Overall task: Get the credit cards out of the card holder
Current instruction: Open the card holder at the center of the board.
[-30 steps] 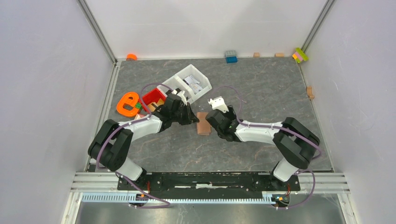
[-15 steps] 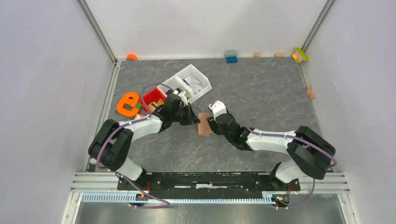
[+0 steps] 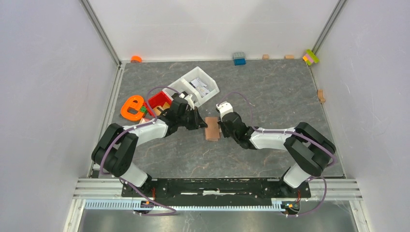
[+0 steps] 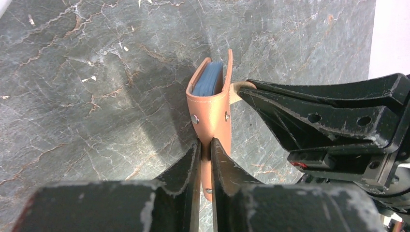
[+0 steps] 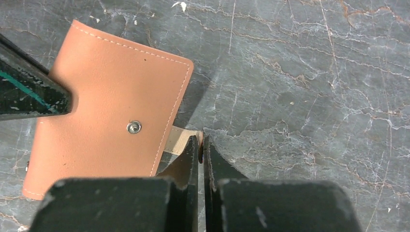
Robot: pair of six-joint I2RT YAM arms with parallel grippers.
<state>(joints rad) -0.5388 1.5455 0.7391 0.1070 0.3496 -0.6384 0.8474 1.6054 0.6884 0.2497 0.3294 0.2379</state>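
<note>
At the middle of the table (image 3: 270, 87), the card holder (image 3: 211, 128) stands on edge. The left gripper (image 4: 205, 145) is clamped on its near edge, and the right gripper (image 5: 200, 140) pinches only the tip of the tab (image 5: 180, 140). The blue cards (image 4: 209, 79) sit inside. A pull could slip off that thin tab, or drag the holder out of the left grip.

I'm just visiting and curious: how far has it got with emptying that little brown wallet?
Nothing is out yet. Done: the left gripper pinches the near end of the tan card holder, keeping it up on its edge. In hand: the right gripper is shut on its closing tab. Left: opening it and pulling the cards out. A pale blue card shows inside; no orange one is visible.
</note>
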